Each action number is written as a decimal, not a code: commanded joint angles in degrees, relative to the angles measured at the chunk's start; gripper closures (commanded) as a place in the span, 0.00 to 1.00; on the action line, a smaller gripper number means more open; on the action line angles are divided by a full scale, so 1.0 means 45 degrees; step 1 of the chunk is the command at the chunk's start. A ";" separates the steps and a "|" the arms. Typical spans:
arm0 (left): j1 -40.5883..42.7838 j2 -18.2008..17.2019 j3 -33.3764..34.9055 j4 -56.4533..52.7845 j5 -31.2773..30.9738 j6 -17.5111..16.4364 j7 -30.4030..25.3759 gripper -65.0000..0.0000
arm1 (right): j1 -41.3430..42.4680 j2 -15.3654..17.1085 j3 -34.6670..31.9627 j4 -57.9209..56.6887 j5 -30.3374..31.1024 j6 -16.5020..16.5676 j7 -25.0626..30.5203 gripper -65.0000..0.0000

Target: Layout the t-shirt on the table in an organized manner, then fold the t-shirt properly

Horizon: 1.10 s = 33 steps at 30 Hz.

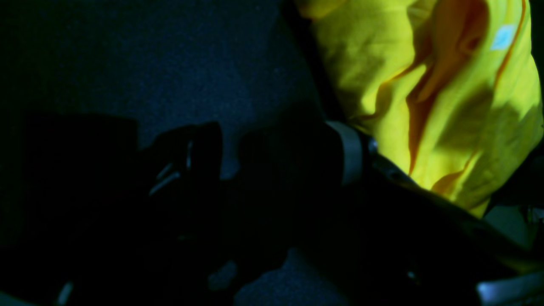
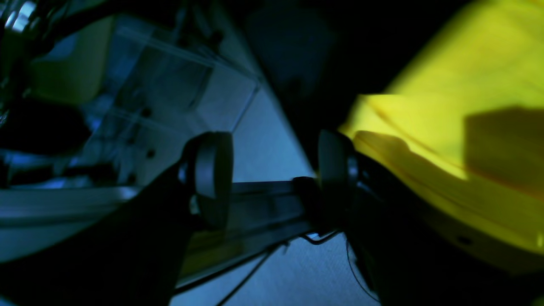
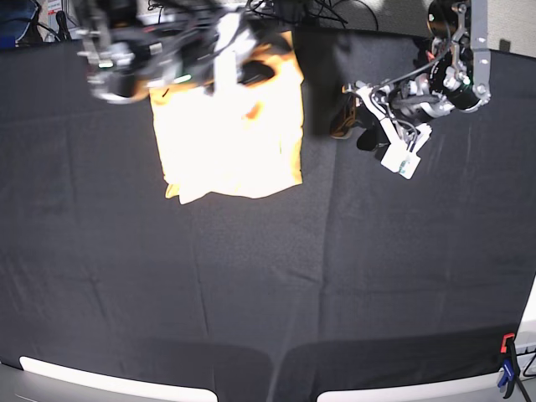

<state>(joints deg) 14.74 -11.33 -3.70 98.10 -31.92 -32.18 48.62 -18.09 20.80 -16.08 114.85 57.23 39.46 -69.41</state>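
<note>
The light orange-yellow t-shirt lies roughly flat with some wrinkles on the far middle of the black table. My right gripper is open and empty, its right finger close beside the shirt's edge; in the base view its arm is blurred over the shirt's far end. My left gripper is dark, with a narrow gap showing table between the fingers and nothing in it. It hovers just right of the shirt, and also shows in the base view.
Light grey edge pieces line the table's front. A clamp sits at the front right corner. Cables and equipment lie behind the far edge. A pale frame shows beyond the table in the right wrist view.
</note>
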 commanded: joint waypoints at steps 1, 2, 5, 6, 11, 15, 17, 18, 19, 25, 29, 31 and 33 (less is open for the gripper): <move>-0.0102 -0.0068 -0.0029 0.0267 -0.0243 -0.0092 -0.0257 0.49 | 0.0209 0.0102 -0.0068 0.0189 0.0316 0.0058 0.0228 0.52; -0.0102 -0.0068 -0.0029 0.0267 -0.0248 -0.0092 -0.0257 0.49 | 0.0287 0.0102 -0.0097 0.0219 0.0277 0.0068 0.0228 0.52; -0.0087 -0.0068 -0.0029 0.0340 -0.0476 -0.0092 -0.0121 0.50 | 0.0495 0.0102 0.0510 0.0423 -0.0131 0.0092 0.0233 0.52; -0.0058 -0.0068 -0.0029 0.0461 -0.0748 -0.0092 0.0044 0.53 | 0.0573 0.0107 0.0976 0.0495 -0.0170 0.0092 0.0233 0.52; 0.1020 -0.0034 0.0015 0.2545 -0.2307 -0.0102 0.0238 0.83 | 0.1214 0.0107 0.4197 0.0520 -0.1506 0.0097 0.1151 0.60; 0.2501 0.0170 0.0034 0.4789 -0.3303 -0.0117 0.0549 1.00 | 0.1904 0.0185 0.5503 -0.0175 -0.2759 0.0024 0.2195 0.83; 0.3225 0.0306 0.0160 0.5634 -0.3677 -0.0146 0.0743 1.00 | 0.2395 0.0238 0.5396 -0.0913 -0.3264 0.0034 0.2608 0.97; 0.3560 0.0316 0.0389 0.5921 -0.3784 -0.0151 0.0767 1.00 | 0.2715 0.0238 0.5251 -0.1360 -0.3614 0.0029 0.2822 1.00; 0.3876 0.0330 0.0709 0.6086 -0.3837 -0.0155 0.0772 1.00 | 0.3075 0.0238 0.5066 -0.1831 -0.4027 0.0029 0.2948 1.00; 0.4609 0.0335 0.3959 0.5192 -0.1569 0.0112 0.0588 1.00 | 0.5396 0.0238 0.3517 -0.4653 -0.5066 0.0034 0.2948 1.00; 0.4371 0.0330 0.4323 0.4639 -0.0908 0.1064 0.0311 1.00 | 0.6494 0.0219 0.2686 -0.5882 -0.5600 0.0034 0.2953 1.00; 0.4294 0.0335 0.4323 0.4362 -0.0772 0.1059 0.0160 1.00 | 0.6907 0.0209 0.2346 -0.6382 -0.5984 0.0029 0.2963 1.00; 0.4109 0.0364 0.4303 0.4095 -0.0393 0.1064 0.0151 1.00 | 0.7271 0.0209 0.2118 -0.6824 -0.6008 0.0029 0.2953 1.00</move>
<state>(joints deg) 33.34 -10.00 15.42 115.63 -32.49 -26.85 50.35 13.26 21.10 -6.94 83.29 29.61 39.24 -57.19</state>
